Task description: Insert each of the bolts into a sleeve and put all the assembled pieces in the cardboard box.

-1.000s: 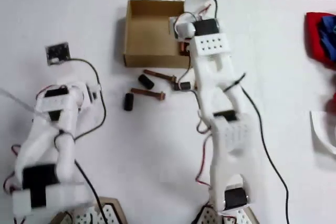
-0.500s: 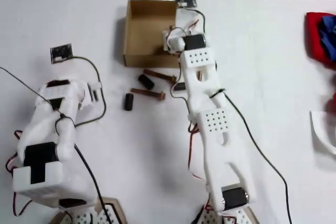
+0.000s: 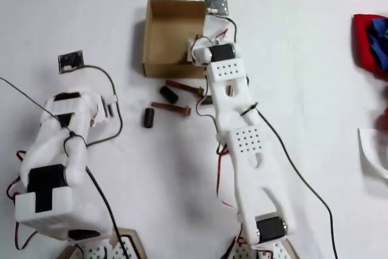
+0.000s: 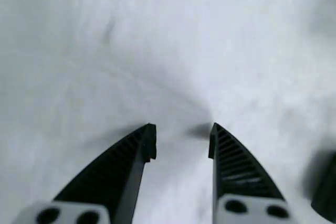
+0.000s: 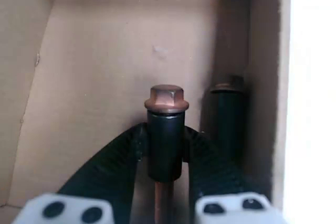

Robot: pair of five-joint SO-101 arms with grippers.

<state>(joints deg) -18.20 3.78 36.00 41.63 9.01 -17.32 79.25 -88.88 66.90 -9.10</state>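
Cardboard box [image 3: 165,28], brown and open-topped, sits at the far side of the white worktop [image 3: 315,101], and the right arm stretches out over its near right corner. In the right wrist view, the right gripper [image 5: 164,136] is down inside the box [image 5: 105,51]. Its two black ribbed fingers are clamped on either side of a black cylindrical sleeve [image 5: 164,153]. A copper-coloured hex-headed bolt [image 5: 166,99] runs through that sleeve, with its head sticking out past the far end and its shank showing below, between the fingers. Whether this assembled piece touches the box floor I cannot tell. Just beside it, a second assembled piece [image 5: 229,116], another black sleeve with a copper bolt head at its end, rests against the box's side wall.

On the worktop in front of the box lie two loose copper bolts [image 3: 185,87] [image 3: 171,108]. Two loose black sleeves [image 3: 168,94] [image 3: 148,117] lie close to them. A further small dark part [image 3: 208,99] lies half hidden under the right arm.

At the near left of the worktop the left arm is folded back. The left gripper [image 4: 181,141] hangs over bare white worktop, its fingers parted with a clear gap and nothing held between them. A small dark circuit board [image 3: 70,60] on a black cable lies beyond the left arm, and a red cloth [image 3: 370,37] lies at the far right edge.
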